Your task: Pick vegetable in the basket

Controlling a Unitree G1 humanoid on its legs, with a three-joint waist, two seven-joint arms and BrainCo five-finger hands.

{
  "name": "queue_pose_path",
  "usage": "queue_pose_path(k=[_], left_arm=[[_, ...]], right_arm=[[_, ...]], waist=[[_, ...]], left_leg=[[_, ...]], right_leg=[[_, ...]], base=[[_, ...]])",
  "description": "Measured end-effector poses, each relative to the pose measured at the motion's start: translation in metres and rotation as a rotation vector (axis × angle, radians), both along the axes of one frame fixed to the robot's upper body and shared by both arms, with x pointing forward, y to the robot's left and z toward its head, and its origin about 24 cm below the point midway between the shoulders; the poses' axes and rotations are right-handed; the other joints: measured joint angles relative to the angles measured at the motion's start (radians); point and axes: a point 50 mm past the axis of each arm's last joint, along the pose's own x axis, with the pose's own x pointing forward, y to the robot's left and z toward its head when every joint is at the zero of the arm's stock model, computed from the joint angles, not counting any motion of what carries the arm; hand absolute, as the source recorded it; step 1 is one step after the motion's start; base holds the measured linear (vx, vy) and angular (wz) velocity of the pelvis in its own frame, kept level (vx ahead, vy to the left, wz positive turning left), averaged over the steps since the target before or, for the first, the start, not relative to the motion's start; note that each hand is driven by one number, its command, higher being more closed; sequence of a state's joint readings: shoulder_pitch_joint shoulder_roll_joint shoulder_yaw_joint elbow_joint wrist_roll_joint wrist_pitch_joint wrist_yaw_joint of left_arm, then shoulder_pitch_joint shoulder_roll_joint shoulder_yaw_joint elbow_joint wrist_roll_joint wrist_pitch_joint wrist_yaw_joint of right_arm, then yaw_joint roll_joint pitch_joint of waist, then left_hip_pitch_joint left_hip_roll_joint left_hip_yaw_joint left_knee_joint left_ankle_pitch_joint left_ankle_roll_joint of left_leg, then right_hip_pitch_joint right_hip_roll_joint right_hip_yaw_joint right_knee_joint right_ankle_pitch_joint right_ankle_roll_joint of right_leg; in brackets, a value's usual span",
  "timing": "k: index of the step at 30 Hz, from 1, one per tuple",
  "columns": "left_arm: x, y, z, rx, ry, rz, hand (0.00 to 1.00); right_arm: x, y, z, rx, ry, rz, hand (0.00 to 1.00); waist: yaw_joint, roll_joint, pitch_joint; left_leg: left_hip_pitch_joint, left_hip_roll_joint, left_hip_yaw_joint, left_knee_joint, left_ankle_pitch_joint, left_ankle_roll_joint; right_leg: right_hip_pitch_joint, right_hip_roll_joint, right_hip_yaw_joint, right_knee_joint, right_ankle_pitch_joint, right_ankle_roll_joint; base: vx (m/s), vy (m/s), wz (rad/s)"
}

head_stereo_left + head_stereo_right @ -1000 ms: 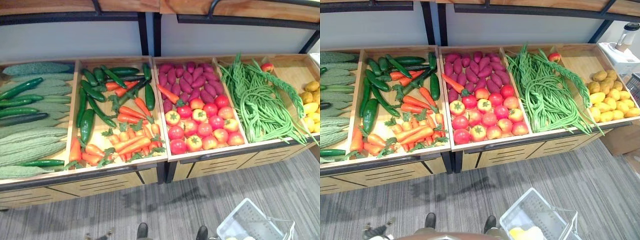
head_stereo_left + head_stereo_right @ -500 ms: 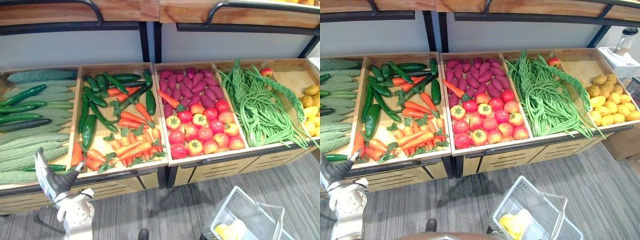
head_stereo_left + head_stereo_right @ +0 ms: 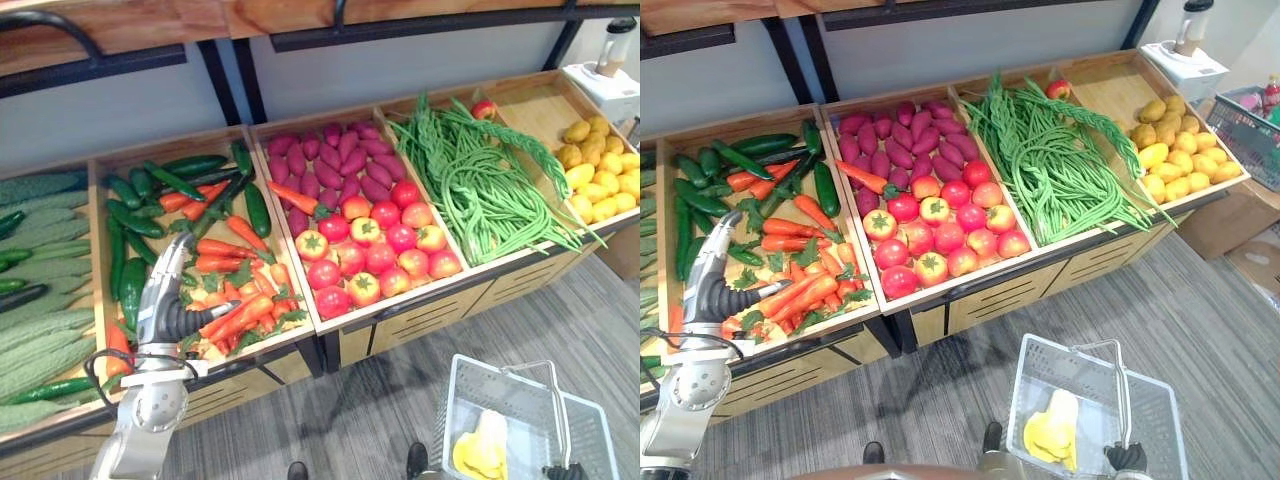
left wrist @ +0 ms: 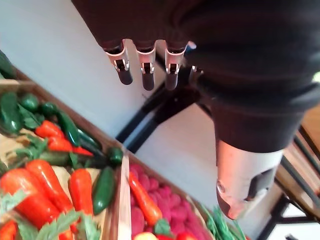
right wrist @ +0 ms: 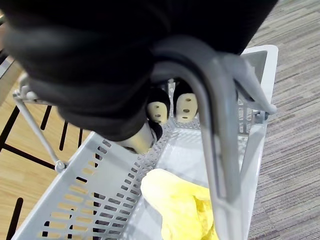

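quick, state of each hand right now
left hand: open, holding nothing, above the carrots
right hand: shut on the basket handle

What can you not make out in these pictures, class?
1. Yellow item in the basket: right wrist view, the handle crosses it, too shapeless to name.
2. Carrots beneath the left hand: left eye view, the hand covers some.
3. Right hand: right eye view, cut by the bottom edge.
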State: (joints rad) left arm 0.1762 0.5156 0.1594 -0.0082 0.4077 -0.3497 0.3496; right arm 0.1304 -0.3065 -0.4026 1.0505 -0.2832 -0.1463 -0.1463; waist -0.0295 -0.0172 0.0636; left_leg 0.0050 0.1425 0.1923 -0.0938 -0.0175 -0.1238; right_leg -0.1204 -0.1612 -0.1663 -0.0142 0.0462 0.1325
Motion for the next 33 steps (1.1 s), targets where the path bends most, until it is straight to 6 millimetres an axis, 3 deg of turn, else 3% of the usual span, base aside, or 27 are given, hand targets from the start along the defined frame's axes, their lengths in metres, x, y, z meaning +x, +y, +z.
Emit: queue_pose_path(k=[5,10,22,33], left_arm=[[0.005,0.003,-0.012,0.001,0.064,0.014,0.0],[0.005,0.012,-0.028,0.03,0.159,0.067,0.0],[0.005,0.026,-0.064,0.097,0.379,0.196,0.0],[0.01,0.029,-0.074,0.145,0.457,0.226,0.0]], right_arm=[[0.005,-0.008,0.007,-0.049,0.017,0.077,1.0],[0.008,-0.007,0.007,-0.057,0.023,0.105,1.0],[0.008,-0.008,0.008,-0.073,0.034,0.127,1.0],[0.023,-0.008,0.013,-0.084,-0.008,0.139,1.0]], waist=[[-0.004,0.007,0.007],[-0.02,0.01,0.012],[-0.023,0.013,0.039],[-0.021,0.013,0.069]], left_leg=[[-0.002,-0.002,0.048,0.078,-0.055,0.005],[-0.002,-0.006,0.075,0.084,-0.061,0.006],[-0.003,-0.009,0.1,0.099,-0.073,0.005],[-0.024,-0.018,0.095,0.1,-0.072,0.007]], right_leg=[[-0.003,-0.004,0.055,0.001,0.007,0.003],[-0.02,-0.004,0.082,0.0,0.016,0.004],[-0.034,-0.006,0.11,-0.001,0.026,0.009],[-0.051,-0.015,0.108,-0.003,0.031,0.017]], base=[[0.01,0.011,-0.3],[-0.01,-0.001,-0.17],[0.0,-0.003,-0.07],[0.0,-0.001,0.01]])
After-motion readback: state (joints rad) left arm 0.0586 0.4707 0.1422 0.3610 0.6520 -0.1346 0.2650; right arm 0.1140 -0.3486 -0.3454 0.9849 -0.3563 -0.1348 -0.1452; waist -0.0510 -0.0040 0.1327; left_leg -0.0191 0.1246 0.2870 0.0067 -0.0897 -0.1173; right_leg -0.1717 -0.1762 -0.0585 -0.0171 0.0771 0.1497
